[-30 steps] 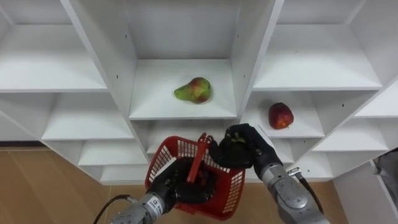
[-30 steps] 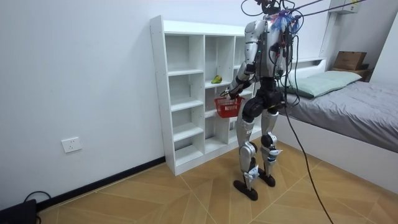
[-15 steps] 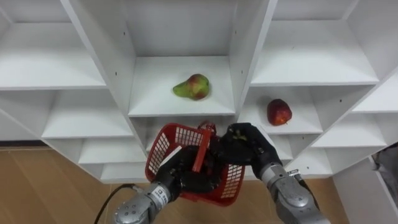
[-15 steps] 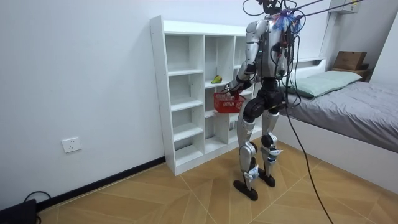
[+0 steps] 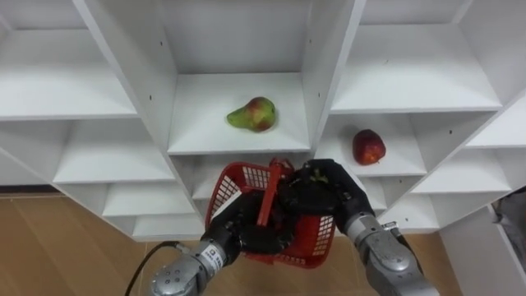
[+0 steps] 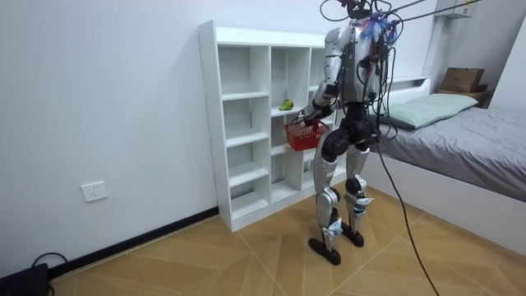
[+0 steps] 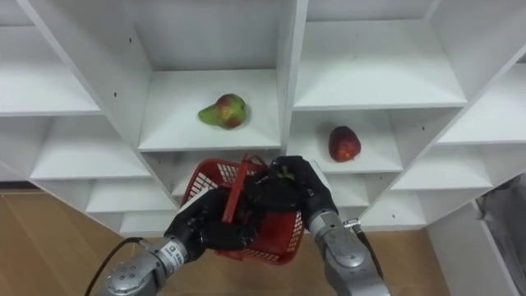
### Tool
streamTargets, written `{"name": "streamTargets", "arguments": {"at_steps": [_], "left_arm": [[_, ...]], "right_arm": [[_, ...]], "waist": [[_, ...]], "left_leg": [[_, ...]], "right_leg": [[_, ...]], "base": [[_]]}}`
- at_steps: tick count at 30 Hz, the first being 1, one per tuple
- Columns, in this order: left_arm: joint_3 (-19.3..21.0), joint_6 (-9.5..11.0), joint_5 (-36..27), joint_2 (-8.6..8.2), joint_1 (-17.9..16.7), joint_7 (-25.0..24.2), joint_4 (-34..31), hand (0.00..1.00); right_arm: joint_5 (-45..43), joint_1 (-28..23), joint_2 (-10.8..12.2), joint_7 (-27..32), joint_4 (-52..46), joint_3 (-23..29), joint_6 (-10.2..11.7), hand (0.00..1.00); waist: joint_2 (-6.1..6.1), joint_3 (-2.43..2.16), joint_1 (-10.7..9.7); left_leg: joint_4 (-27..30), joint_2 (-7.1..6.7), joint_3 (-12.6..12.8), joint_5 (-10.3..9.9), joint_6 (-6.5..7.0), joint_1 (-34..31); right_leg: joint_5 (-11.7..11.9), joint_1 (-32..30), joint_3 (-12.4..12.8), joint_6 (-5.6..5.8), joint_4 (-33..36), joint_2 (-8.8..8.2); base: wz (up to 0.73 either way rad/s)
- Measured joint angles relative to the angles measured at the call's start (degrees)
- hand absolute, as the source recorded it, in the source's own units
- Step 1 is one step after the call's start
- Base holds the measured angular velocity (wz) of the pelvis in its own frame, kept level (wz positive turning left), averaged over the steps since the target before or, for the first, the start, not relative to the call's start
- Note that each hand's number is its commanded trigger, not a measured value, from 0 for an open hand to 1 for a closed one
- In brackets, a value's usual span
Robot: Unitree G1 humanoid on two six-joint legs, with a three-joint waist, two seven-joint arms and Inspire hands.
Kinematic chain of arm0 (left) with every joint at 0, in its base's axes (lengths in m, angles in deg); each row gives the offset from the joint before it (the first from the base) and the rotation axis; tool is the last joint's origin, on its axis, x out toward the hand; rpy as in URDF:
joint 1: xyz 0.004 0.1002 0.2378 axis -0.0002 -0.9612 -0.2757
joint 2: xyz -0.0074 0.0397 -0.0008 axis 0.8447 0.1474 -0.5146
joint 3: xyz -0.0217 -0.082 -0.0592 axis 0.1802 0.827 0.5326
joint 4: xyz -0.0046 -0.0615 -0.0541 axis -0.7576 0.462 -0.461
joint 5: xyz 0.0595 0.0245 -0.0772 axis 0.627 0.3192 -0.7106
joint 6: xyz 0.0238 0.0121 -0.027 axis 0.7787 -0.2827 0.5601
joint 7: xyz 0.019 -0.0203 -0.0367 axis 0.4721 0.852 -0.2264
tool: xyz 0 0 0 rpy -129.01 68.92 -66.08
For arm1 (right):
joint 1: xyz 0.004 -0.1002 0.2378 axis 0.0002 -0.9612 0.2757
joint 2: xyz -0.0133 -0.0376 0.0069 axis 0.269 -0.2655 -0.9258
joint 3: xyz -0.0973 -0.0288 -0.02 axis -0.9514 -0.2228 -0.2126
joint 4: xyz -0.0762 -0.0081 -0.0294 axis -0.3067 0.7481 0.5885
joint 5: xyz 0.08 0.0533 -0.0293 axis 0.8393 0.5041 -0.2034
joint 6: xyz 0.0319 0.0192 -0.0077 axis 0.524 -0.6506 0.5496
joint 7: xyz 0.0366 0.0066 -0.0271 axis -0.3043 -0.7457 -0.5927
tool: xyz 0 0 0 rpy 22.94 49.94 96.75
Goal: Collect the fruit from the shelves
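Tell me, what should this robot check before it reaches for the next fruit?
1. Basket held: ok, the left hand grips the red basket.
2. Right hand free: cannot tell, it sits at the basket's rim.
3. Pear reachable: ok, it lies unobstructed on the middle shelf.
4. Apple reachable: ok, it lies alone on the right shelf.
5. Room inside the basket: cannot tell, the hands cover it.

Red mesh basket, grn-red pear, dk red apple, white closet, tan wood-grain floor
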Motion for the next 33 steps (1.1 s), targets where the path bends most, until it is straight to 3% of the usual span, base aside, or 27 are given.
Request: {"name": "streamTargets", "arguments": {"at_steps": [28,33], "left_arm": [[0.0,0.0,0.1,0.31,0.0,0.0,-0.2,1.0],[0.0,0.0,0.3,0.53,0.0,0.0,-1.0,1.0]], "right_arm": [[-0.1,0.0,0.0,0.0,0.0,0.1,0.1,0.0],[-0.2,0.0,-0.2,0.0,0.1,0.1,1.4,0.0]], "waist": [[0.29,0.01,-0.1],[0.28,0.0,-0.2]], "left_leg": [[0.2,0.03,0.1,0.0,-0.02,0.0],[0.3,0.01,0.0,0.0,-0.01,0.0]], "right_leg": [[0.1,0.0,0.1,-0.08,0.0,0.02],[0.1,0.1,0.1,-0.07,0.0,0.0]], "base": [[0.0],[0.0]]}}
